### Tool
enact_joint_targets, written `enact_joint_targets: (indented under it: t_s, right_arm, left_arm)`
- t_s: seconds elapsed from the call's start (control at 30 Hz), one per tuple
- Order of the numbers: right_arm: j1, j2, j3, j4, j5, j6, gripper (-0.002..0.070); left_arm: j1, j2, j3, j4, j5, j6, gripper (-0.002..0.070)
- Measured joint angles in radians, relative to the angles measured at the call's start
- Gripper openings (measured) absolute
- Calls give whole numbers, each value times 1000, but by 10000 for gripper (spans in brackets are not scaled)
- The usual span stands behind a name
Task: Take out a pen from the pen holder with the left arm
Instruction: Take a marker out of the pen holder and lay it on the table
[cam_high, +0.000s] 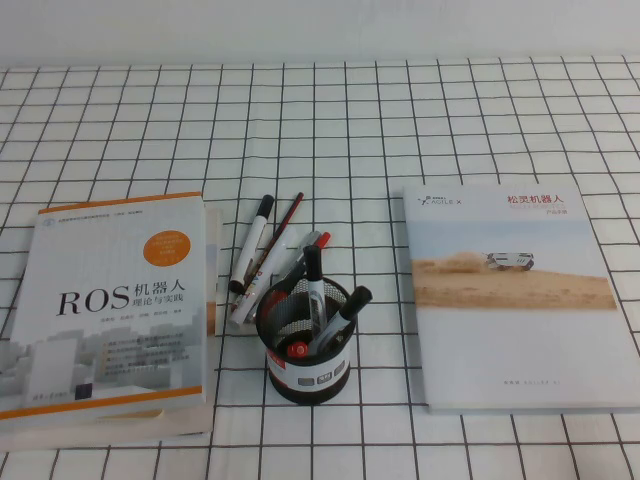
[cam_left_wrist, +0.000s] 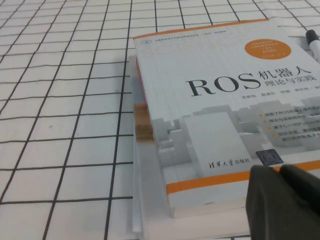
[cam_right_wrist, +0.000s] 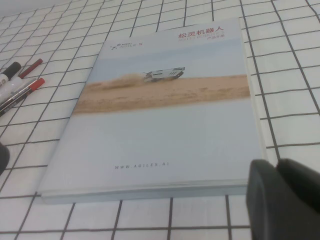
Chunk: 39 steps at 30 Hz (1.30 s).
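Hanging near book (cam_high: 110, 300), left gripper (cam_left_wrist: 279, 174) pressed together; right gripper (cam_right_wrist: 277, 169) near booklet (cam_high: 510, 330), also pressed together; pens (cam_high: 314, 268) in holder (cam_high: 305, 378)

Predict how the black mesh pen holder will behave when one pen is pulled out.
The pen holder is open mesh, so probably light; a leaning marker dragged sideways might tip or slide it. Its squat cylinder shape should help. Left gripper, shut, sits near the ROS book; right gripper, shut, near the brochure.
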Motion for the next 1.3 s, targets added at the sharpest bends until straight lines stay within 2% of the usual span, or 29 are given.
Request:
enact_joint_targets:
  t_s: [0.53,0.73,1.0,1.3]
  right_arm:
    - [0,0,0,0,0,0,-12]
    - [0,0,0,0,0,0,-12]
    - [0,0,0,0,0,0,-13]
    - [0,0,0,0,0,0,-13]
  left_arm:
    - [0,0,0,-15,-20,-22,0]
    - [0,0,0,-142,-53,-90,0]
    - [0,0,0,-392,-201,-171,0]
    - [0,0,0,-434,-235,-179,0]
